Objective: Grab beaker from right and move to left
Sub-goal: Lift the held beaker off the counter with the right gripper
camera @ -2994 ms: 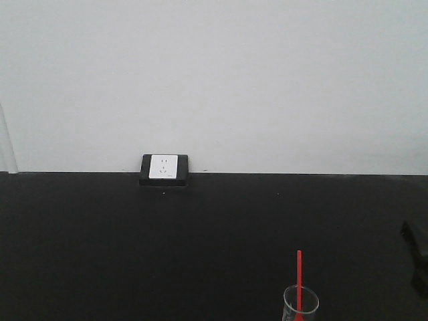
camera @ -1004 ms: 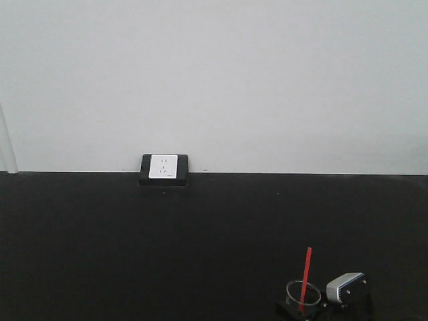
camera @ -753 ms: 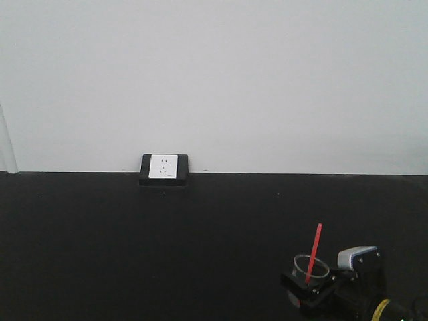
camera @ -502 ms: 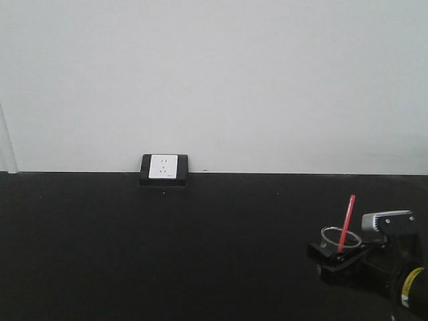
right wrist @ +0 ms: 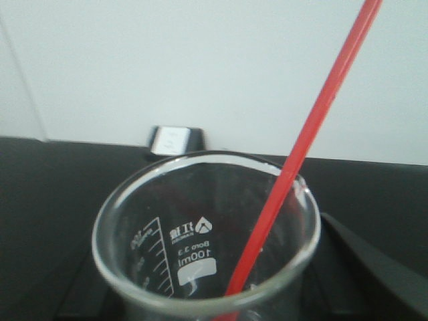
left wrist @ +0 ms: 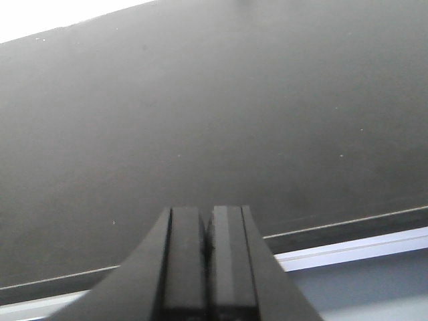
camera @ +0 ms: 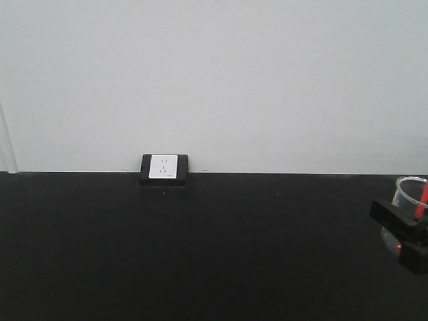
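Glass beaker (camera: 408, 192) with its red rod (right wrist: 301, 154) is clamped in my right gripper (camera: 405, 235) at the front view's far right edge, seemingly clear of the black table (camera: 200, 254); my left gripper (left wrist: 207, 267) is pressed together, empty; holding the beaker at that edge comes next.

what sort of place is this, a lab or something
Probably a laboratory bench: a graduated 100 ml glass beaker holding a red rod, a black worktop, and a socket box below a plain white wall.
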